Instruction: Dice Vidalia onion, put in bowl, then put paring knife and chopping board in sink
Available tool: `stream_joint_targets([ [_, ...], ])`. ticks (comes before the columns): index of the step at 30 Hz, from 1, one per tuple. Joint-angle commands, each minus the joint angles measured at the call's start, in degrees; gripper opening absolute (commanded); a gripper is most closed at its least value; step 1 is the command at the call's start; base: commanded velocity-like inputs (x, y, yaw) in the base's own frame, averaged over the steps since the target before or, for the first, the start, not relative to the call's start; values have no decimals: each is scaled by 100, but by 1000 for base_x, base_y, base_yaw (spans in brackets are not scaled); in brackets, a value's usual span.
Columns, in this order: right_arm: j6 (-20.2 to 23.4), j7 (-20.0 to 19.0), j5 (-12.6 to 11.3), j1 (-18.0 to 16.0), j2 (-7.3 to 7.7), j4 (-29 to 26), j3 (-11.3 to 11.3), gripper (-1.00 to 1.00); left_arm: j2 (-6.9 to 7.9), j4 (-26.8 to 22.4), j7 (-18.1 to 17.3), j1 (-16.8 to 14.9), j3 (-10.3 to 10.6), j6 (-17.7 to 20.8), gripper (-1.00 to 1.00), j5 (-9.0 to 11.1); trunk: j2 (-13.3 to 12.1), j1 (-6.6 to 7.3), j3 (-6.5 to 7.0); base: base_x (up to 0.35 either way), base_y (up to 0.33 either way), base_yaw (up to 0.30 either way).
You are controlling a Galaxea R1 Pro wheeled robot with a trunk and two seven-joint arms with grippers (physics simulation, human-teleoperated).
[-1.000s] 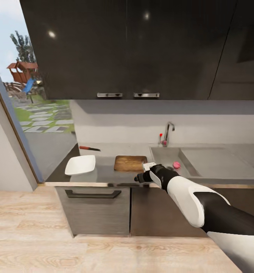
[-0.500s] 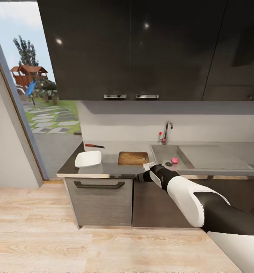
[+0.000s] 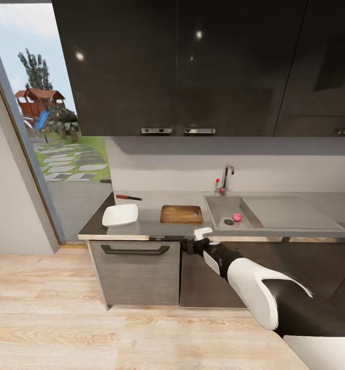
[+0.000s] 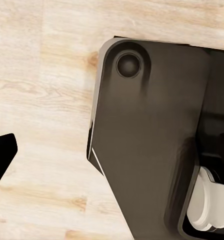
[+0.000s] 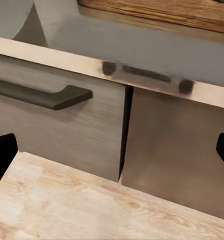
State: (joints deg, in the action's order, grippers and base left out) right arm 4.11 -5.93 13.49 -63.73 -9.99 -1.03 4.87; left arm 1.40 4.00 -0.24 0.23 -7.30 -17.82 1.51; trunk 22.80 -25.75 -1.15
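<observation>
While the right gripper (image 3: 199, 237) hangs below the countertop (image 3: 146, 228) edge with fingers spread, the onion (image 3: 237, 217) sits small in the sink (image 3: 221, 208), at 3 o'clock from the board (image 3: 181, 214). Only one left finger (image 4: 1, 157) shows, cut off at the picture's edge, so I cannot tell that gripper's state.

We could not tell how the jaws of the right gripper (image 3: 197, 240) stood; its black fingertips (image 5: 2, 152) were cut off at the right wrist picture's edges, as was the brown wooden chopping board (image 5: 157, 12) there. The slim red-handled paring knife (image 3: 128, 197) was small, but its blade could be made out. The grey steel sink (image 3: 295, 218) ended just inside the head view's right edge.
</observation>
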Motion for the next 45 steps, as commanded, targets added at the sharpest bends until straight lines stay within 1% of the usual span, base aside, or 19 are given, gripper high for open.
stream_joint_targets([
  [1,-105,25,56,57,-1,-12,50,100,1,13,-2,-5,-21,-31,100,13,12,-4,-11,0,0,0],
  [4,-663,193,57,385,-1,-12,48,100,1,13,-2,-5,-24,-33,100,10,12,-4,-11,0,0,0],
  [5,-1225,261,57,878,-1,-12,48,100,1,13,-2,-5,-25,-34,100,8,12,-4,-11,0,0,0],
  [7,-1715,285,57,1304,-1,-12,49,100,1,13,-2,-5,-25,-35,100,8,12,-4,-11,0,0,0],
  [12,-2589,303,54,2057,-1,-6,46,100,1,13,-2,-5,-25,-33,100,8,12,-4,-11,0,0,0],
  [13,-3033,302,47,2441,110,-1,48,100,0,10,-2,-5,-26,-31,100,8,12,-4,-11,0,0,0],
  [14,-3131,301,46,2547,166,0,48,100,0,8,-2,-5,-26,-30,100,8,12,-4,-11,0,0,0],
  [17,-3604,297,41,3091,436,1,47,100,-5,-9,-2,-5,-28,-29,100,4,12,-4,-11,0,0,0],
  [20,-3991,295,40,3510,611,4,48,100,-11,-28,9,-5,-33,-25,100,-7,12,-4,-11,0,0,0],
  [22,-4399,295,36,3960,777,5,48,100,-16,-92,28,-5,-43,-15,100,-14,12,-4,-11,0,0,0],
  [23,-4724,299,34,4268,899,10,49,100,-42,-220,38,-5,-48,-3,100,-16,12,-4,-11,0,0,0],
  [26,-5210,304,27,4725,1041,13,49,100,-111,-606,48,-5,-50,19,100,-24,12,-4,-11,0,0,0],
  [28,-5387,307,25,4879,1071,14,49,100,-125,-792,55,-5,-51,27,100,-24,12,-4,-11,0,0,0],
  [31,-5854,314,23,5204,1093,14,49,100,-141,-1318,71,-11,-52,157,100,-20,12,-4,-11,0,0,0],
  [34,-6109,325,22,5334,1083,15,51,100,-146,-1875,129,-13,-54,477,100,-16,12,-4,-11,0,0,0],
  [35,-6116,523,18,5400,1042,-11,80,100,-156,-2807,331,-14,-59,1077,100,-1,12,-4,-11,0,0,0],
  [37,-5881,790,15,5412,1005,-39,95,100,-164,-3147,436,-14,-60,1261,100,-3,12,-4,-11,0,0,0],
  [41,-5273,1296,2,5421,927,-399,106,100,-167,-3421,559,-14,-56,1389,100,-10,12,-4,-11,0,0,0],
  [45,-5046,1446,-4,5423,883,-789,102,100,-72,-3273,584,-14,-59,1377,100,-12,12,-4,-11,0,0,0],
])
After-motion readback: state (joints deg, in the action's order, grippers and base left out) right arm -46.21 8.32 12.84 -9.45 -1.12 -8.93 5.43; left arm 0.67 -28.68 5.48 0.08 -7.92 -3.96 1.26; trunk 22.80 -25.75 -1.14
